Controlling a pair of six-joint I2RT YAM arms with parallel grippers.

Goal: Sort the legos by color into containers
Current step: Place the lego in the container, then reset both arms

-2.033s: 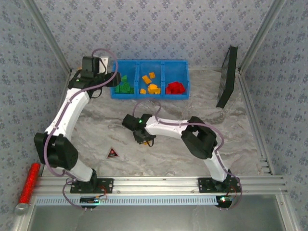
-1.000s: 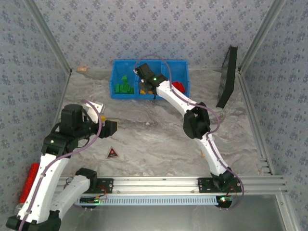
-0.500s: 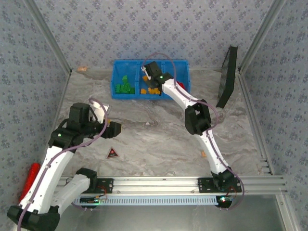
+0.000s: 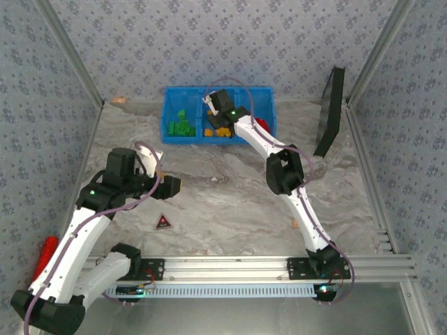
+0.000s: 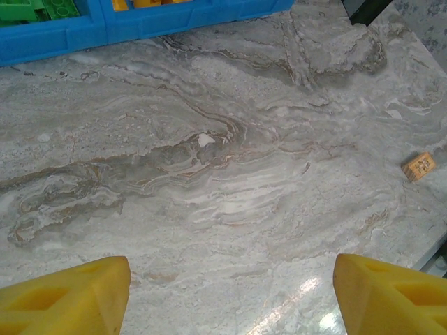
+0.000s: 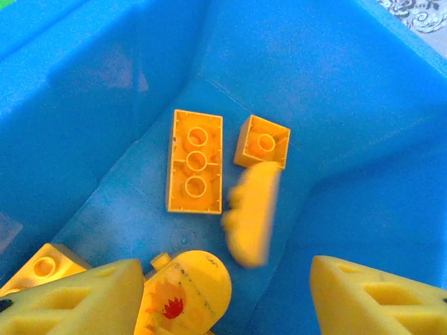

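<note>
The blue bin (image 4: 218,91) stands at the back with three containers side by side. Green legos (image 4: 179,127) lie in the left one, orange-yellow legos (image 4: 218,130) in the middle one and red legos (image 4: 259,125) in the right one. My right gripper (image 6: 227,300) hangs open over the middle container (image 6: 335,98). A blurred yellow brick (image 6: 250,213) is in the air just below its fingers, above two orange bricks (image 6: 195,162) and a rounded yellow piece (image 6: 187,293). My left gripper (image 5: 230,300) is open and empty above bare table, well in front of the bin (image 5: 140,28).
A small tan block (image 5: 419,166) lies on the marble table (image 4: 230,202), right of centre. A dark triangular tag (image 4: 163,222) sits near the left arm. A black panel (image 4: 330,112) leans at the back right. A red glittery cylinder (image 4: 43,255) lies outside the left rail.
My right gripper has opened over the middle container and the yellow brick has dropped out of it. My left gripper has drifted towards the table's front.
</note>
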